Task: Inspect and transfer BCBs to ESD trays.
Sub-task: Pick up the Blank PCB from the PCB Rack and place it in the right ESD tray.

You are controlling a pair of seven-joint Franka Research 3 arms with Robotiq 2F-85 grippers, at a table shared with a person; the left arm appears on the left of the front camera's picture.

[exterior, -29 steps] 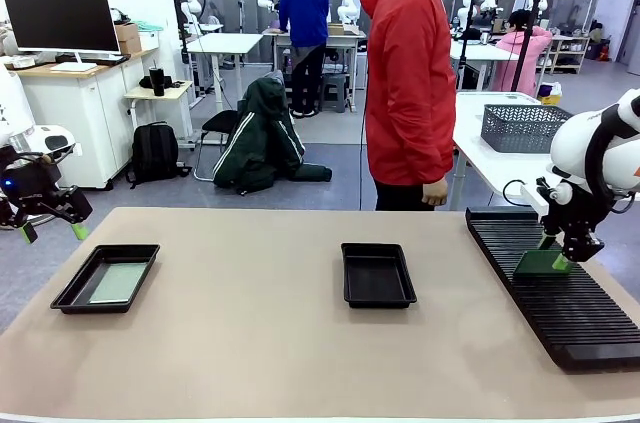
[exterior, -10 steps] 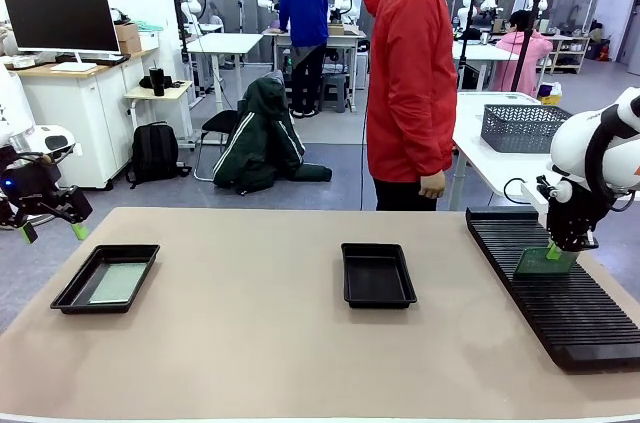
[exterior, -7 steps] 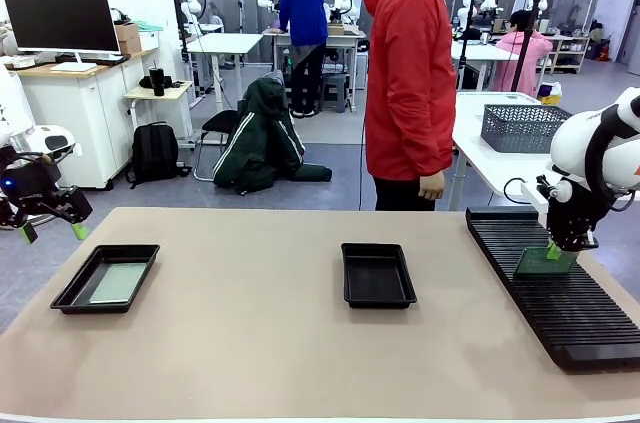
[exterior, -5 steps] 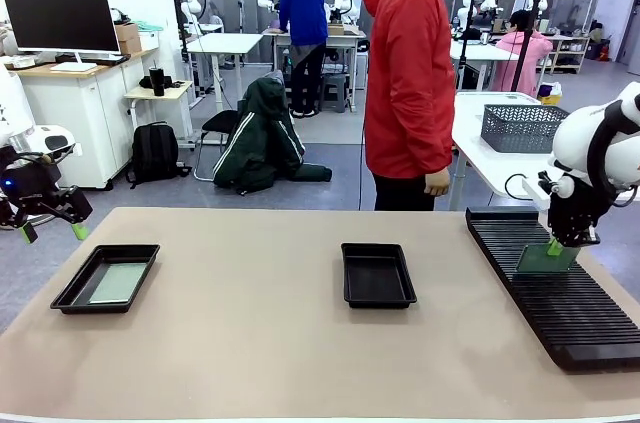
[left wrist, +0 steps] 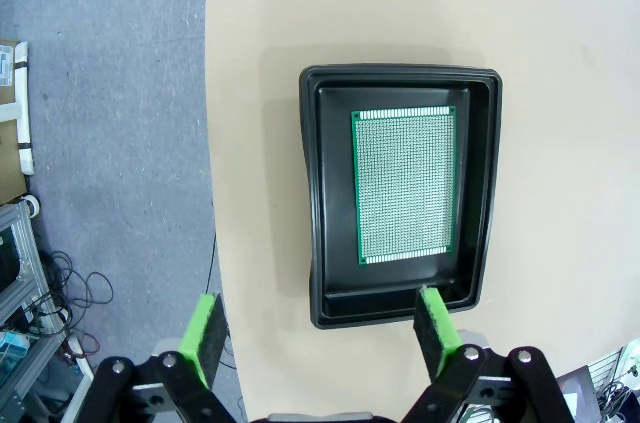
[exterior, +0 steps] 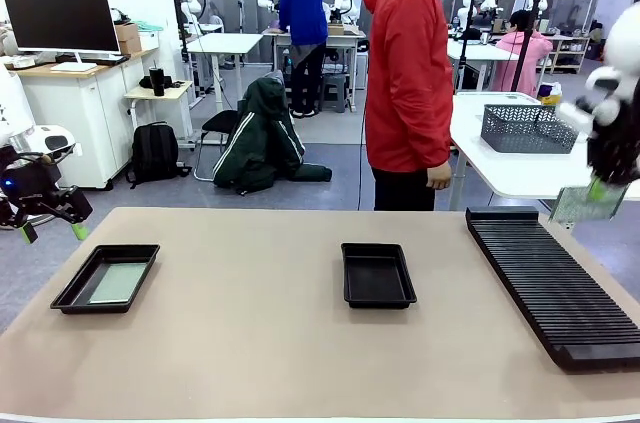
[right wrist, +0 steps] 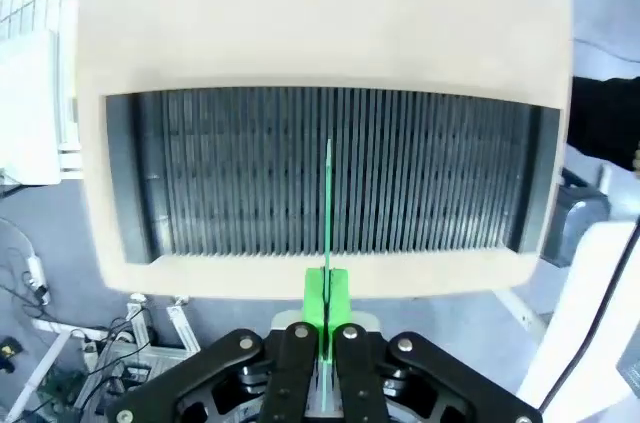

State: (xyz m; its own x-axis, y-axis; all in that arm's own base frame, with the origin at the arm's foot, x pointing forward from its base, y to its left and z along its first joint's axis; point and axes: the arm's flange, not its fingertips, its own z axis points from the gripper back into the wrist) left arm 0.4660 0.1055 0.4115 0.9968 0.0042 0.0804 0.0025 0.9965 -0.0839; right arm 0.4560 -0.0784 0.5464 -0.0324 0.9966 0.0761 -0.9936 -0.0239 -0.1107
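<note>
The table (exterior: 250, 343) carries 2 ESD trays (exterior: 378, 277), the left tray (exterior: 75, 295) holding a BCB (exterior: 117, 283). My right pincer (exterior: 600, 188) is clamped on another BCB (exterior: 575, 205) high over the ribbed rack (exterior: 545, 283); my left pincer (exterior: 52, 233) hangs wide open, empty.

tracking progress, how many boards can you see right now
2. One board lies flat in the left tray; the other board is clamped in the shut right gripper, in the air above the slotted rack. The middle tray holds none. None seems hidden.
</note>
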